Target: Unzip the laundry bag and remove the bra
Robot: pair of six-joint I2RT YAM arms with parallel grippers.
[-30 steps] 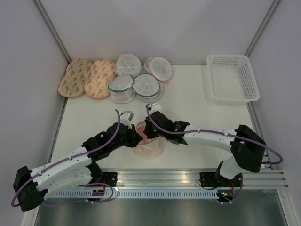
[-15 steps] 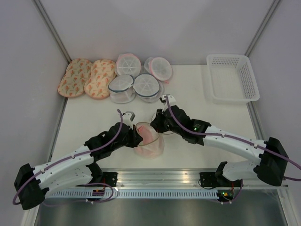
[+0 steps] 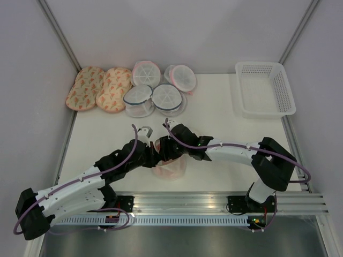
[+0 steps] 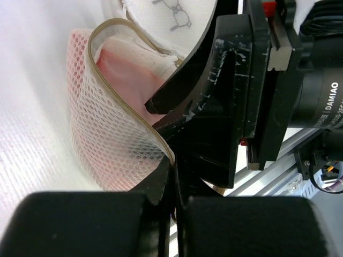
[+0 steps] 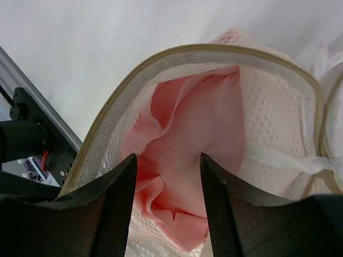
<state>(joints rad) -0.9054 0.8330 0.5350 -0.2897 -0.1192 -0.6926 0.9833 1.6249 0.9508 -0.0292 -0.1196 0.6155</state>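
Just reopened the right hand (image 5: 169,160) above the unzipped laundry bag (image 4: 102,144), astride the bra (image 5: 203,123) lying inside. Keeps the left hand (image 4: 174,176) pinched shut on the zipper rim (image 4: 131,115). Seems ready for grasping.

**A robot test cell in a lab**

Plain pale wall panels (image 3: 177,32) in bare metal struts (image 3: 59,32) box in a white counter (image 3: 214,115). At 6 o'clock an aluminium rail (image 3: 182,201) carries two white cabled robot arms, left (image 3: 80,187) and right (image 3: 236,152), bolted side by side. Props sit in sorted groups: orange-patterned pouches (image 3: 99,88) at 10 o'clock, round white mesh pouches (image 3: 158,85) at 11 o'clock and a white plastic basket (image 3: 266,112) at 2 o'clock.
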